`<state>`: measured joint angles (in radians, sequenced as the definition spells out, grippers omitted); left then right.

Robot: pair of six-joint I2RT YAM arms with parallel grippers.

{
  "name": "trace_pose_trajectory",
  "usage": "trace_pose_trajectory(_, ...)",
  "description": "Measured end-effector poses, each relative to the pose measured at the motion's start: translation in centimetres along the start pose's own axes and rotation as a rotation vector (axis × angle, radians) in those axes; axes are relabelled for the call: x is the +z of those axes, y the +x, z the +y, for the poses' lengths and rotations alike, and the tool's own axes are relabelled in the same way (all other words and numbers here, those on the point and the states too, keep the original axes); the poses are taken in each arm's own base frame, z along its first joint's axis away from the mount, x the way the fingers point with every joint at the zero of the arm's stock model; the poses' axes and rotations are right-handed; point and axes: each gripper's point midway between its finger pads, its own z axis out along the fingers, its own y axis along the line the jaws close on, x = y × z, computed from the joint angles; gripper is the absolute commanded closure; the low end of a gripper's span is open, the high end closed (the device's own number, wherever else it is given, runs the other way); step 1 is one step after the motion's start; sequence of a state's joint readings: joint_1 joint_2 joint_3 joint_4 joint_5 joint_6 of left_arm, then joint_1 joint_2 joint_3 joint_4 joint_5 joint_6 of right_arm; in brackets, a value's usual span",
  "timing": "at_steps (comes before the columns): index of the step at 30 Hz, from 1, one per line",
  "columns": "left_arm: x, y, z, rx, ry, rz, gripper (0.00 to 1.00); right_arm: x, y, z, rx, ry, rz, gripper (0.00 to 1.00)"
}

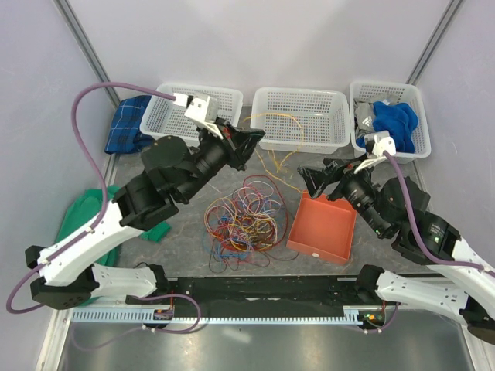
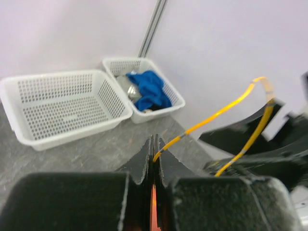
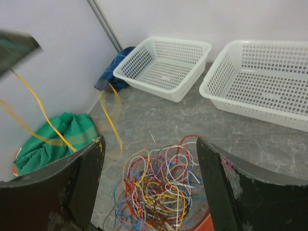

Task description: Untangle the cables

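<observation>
Yellow cable (image 2: 216, 113) is pinched between the left jaws, which are pressed flat together on it and raised above the bench (image 1: 186, 239), in front of the left basket (image 1: 160, 117) and the middle basket (image 1: 302, 116). From the pinch it arcs up and away toward the right arm (image 1: 402, 212). In the top view it crosses the middle basket's front wall, then sags toward the bench between the two arms. Where its far end lies I cannot tell.

The right jaws are spread wide, their fingers (image 3: 89, 183) well apart, held high near the far corner of the orange tray (image 1: 323, 228). In the right wrist view a blurred stretch of yellow wire passes close by the left-hand finger; whether it touches is too blurred to tell.

Between those fingers, farther out, lies the tangle of cables (image 1: 244, 220): loose loops of red, orange, yellow, purple, blue and white, resting on the bench between the arms and just beside the tray's left side.

Beyond that, three white baskets line the far wall. The right basket (image 1: 387, 83) holds a blue cloth (image 1: 396, 120) and something grey. A blue checked cloth (image 1: 128, 124) lies against the left basket's outer side, and a green cloth (image 1: 81, 216) lies at the bench's left edge, partly under the left arm (image 1: 155, 193).
</observation>
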<state>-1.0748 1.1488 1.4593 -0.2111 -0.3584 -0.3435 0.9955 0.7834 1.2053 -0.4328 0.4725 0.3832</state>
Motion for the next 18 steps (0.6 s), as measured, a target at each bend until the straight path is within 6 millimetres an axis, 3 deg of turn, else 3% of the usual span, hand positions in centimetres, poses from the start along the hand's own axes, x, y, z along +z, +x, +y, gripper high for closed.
trace_pose_trajectory(3,-0.5,-2.3,-0.8,-0.005,0.015,-0.010,0.98,-0.2,1.4,-0.3,0.008,-0.017,0.005,0.16)
trace_pose_trajectory(6,-0.1,-1.8,-1.0,0.008,0.015,0.027,0.98,-0.2,2.7,-0.5,0.012,-0.027,0.015,0.15)
trace_pose_trajectory(11,1.5,3.5,0.1,0.069,-0.039,0.187,0.98,-0.5,3.7,-1.9,0.027,0.024,0.014,0.02)
trace_pose_trajectory(13,2.2,5.9,0.8,0.097,-0.067,0.258,0.98,-0.9,3.7,-3.8,0.033,0.118,0.001,0.02)
trace_pose_trajectory(18,2.5,8.4,1.9,0.132,-0.114,0.332,0.98,-2.5,3.1,-8.5,0.047,0.368,-0.046,0.02)
